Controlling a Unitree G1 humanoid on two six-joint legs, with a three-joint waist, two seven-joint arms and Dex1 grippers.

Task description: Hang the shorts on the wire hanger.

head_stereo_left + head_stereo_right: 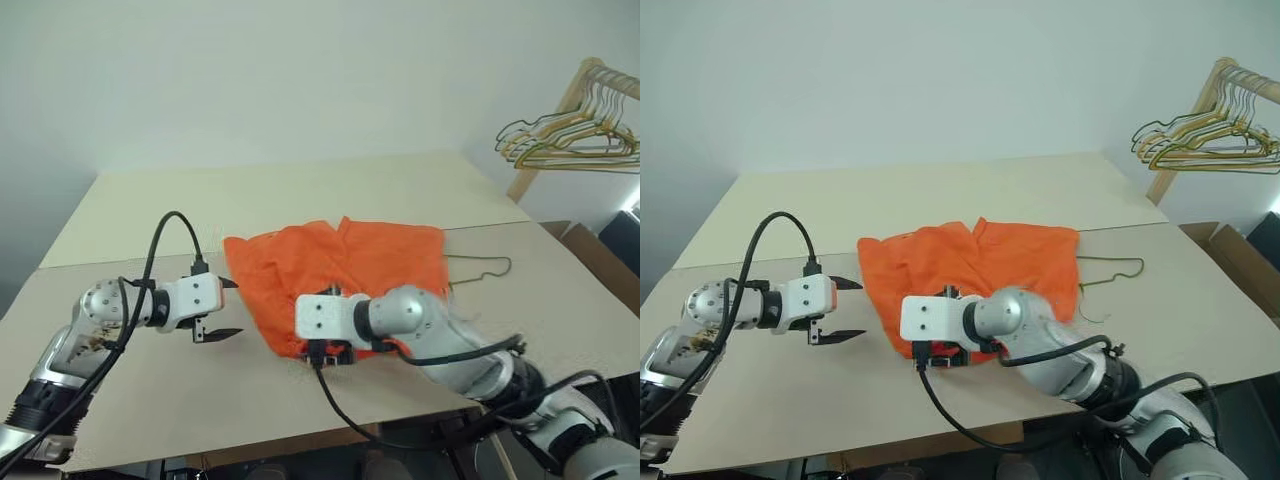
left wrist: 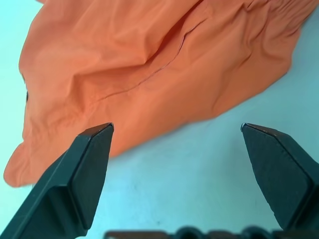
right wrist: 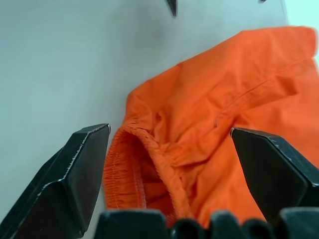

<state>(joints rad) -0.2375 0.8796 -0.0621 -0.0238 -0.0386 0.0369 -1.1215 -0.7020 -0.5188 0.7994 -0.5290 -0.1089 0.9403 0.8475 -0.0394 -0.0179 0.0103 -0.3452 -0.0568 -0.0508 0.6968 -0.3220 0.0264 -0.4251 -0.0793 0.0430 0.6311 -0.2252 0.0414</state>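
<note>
leftmost, the left claw (image 1: 226, 308) hung open just beside the orange shorts (image 1: 340, 268), which lay crumpled mid-tabletop (image 1: 300, 190). over their near edge the right claw (image 3: 169, 149) gaped wide, empty. the wire hanger (image 1: 482, 270) poked out from the shorts' right side.

Beige table (image 1: 150, 205), orange shorts (image 1: 340, 260) (rumpled), wire hanger (image 1: 485, 270) alongside

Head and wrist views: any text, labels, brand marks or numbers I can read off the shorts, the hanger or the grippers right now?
None. No readable text on the shorts, the wire hanger, the left gripper, the right gripper, the table or the hangers on the rack.
</note>
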